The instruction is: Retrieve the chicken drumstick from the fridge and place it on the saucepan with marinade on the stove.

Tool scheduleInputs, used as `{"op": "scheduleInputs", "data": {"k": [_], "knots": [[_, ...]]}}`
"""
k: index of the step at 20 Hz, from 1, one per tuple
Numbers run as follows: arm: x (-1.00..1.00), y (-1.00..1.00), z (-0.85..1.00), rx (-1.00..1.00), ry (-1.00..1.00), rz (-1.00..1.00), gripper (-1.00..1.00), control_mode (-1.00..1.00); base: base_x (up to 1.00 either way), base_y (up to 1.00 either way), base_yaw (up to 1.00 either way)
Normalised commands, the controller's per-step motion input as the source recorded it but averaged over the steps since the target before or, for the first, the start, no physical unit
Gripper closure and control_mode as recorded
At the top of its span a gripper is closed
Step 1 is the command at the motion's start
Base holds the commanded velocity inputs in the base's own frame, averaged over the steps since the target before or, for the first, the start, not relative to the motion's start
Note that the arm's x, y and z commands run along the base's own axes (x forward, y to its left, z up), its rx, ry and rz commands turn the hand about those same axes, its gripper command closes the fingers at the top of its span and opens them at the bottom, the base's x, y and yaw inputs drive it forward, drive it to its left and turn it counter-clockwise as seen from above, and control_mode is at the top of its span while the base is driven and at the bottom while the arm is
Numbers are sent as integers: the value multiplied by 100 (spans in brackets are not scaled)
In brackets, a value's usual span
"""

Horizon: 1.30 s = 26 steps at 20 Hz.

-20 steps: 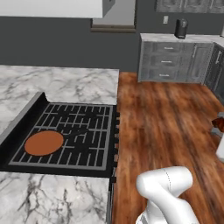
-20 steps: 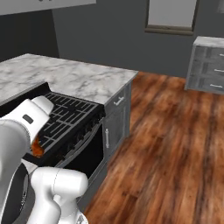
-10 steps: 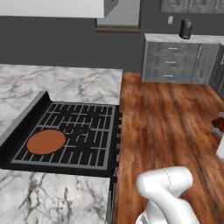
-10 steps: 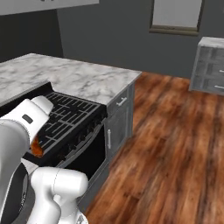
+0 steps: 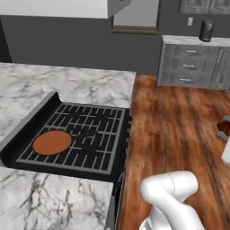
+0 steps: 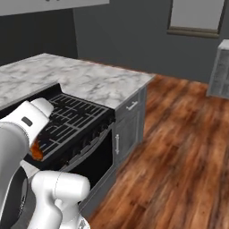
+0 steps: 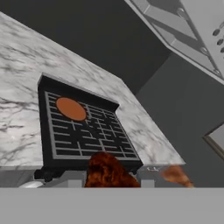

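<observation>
Saucepan with marinade (image 5: 52, 142) sits on left rear burner of stove (image 5: 92, 152), marble table (image 5: 67, 83) around it. Chicken drumstick (image 7: 107, 172) low centre in hand view, apparently gripped in jaws, well short of pan. Transport step: carrying to stove. Next: swing over pan's disc, lower, release. Wood floor (image 5: 179, 121) to right, grey drawers (image 5: 193, 65) beyond.

A kitchen: gas stove (image 5: 76, 139), marble counter (image 5: 67, 85), grey drawers (image 5: 193, 67).

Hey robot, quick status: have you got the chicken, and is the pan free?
Gripper shut on drumstick. Pan on stove, nothing but marinade in it yet. Nothing in the way.
</observation>
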Motion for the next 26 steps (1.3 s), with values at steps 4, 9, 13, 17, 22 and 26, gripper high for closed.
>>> {"op": "scheduleInputs", "data": {"k": [4,9,13,17,22,26], "knots": [[0,0,0,0,0,0,100,100,27,0,32],[0,0,0,0,0,0,100,100,27,0,38],[0,0,0,0,0,0,100,100,22,0,41],[0,0,0,0,0,0,100,100,19,0,42],[0,0,0,0,0,0,100,100,19,0,42],[0,0,0,0,0,0,100,100,17,0,40]]}}
